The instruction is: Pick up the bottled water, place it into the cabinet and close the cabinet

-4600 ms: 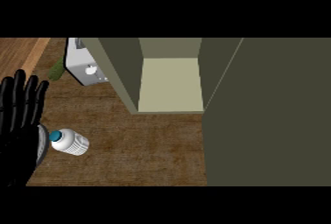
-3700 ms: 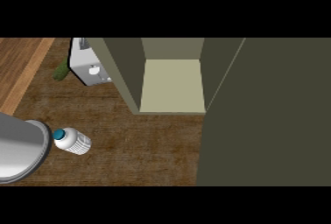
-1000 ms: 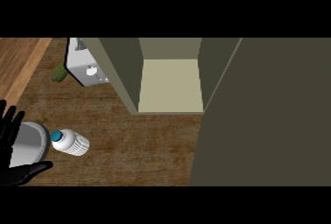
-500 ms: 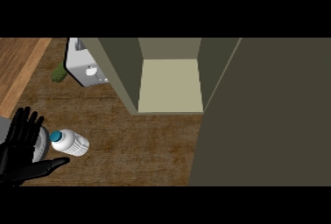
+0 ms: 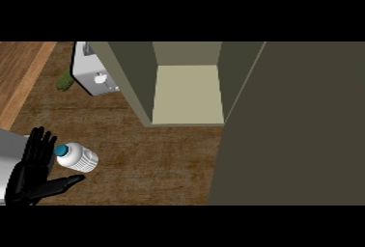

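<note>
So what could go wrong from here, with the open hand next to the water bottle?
1. The left hand is open beside the bottled water, with its fingers not round it. Closing now might nudge the bottle away instead of gripping it.
2. The way to the cabinet passes close to its left wall and the silver appliance. The bottle or the forearm could bump either.

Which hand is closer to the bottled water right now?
Left. The left hand is open just to the left of the bottled water, with its fingers alongside the cap and its thumb below the bottle. The right hand is not in view.
</note>
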